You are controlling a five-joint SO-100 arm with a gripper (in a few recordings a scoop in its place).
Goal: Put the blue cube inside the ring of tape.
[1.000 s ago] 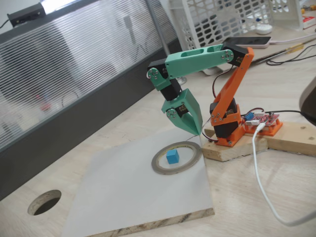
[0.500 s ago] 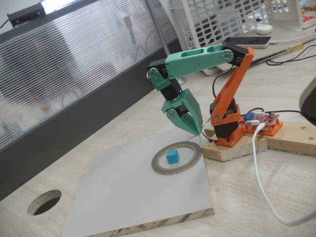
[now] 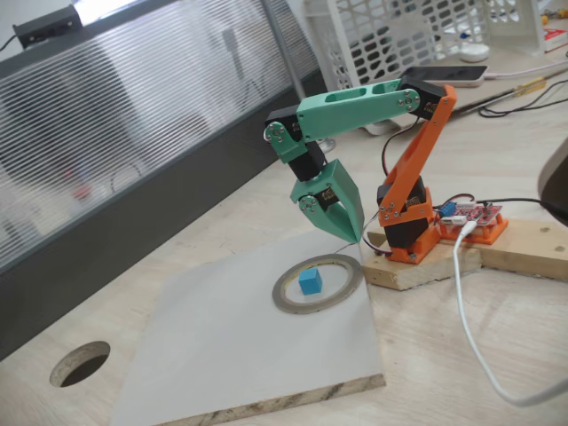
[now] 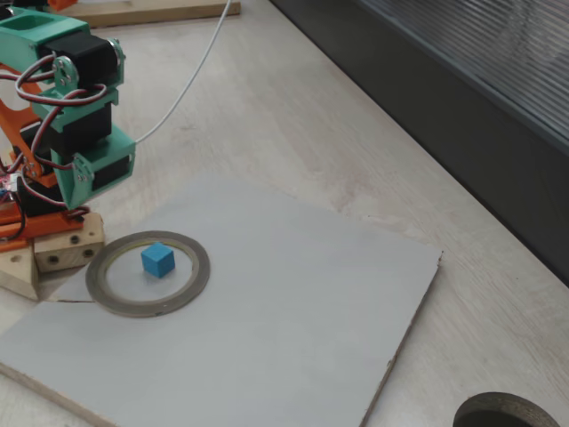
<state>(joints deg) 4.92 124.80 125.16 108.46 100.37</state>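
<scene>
The blue cube [image 3: 310, 282] [image 4: 157, 260] lies flat on a grey board, inside the opening of the ring of tape [image 3: 311, 309] [image 4: 203, 271] and apart from its inner edge. My teal gripper [image 3: 353, 236] [image 4: 87, 191] hangs above the ring's far rim, close to the orange arm base. Its fingers point down, meet at the tips and hold nothing. It touches neither the cube nor the ring.
The grey board [image 3: 231, 355] rests on the pale wooden table. A round hole [image 3: 80, 363] [image 4: 507, 414] is cut in the table beside the board. The arm's wooden base block [image 3: 417, 268], a white cable [image 3: 470, 328] and a white basket [image 3: 417, 35] stand to the right.
</scene>
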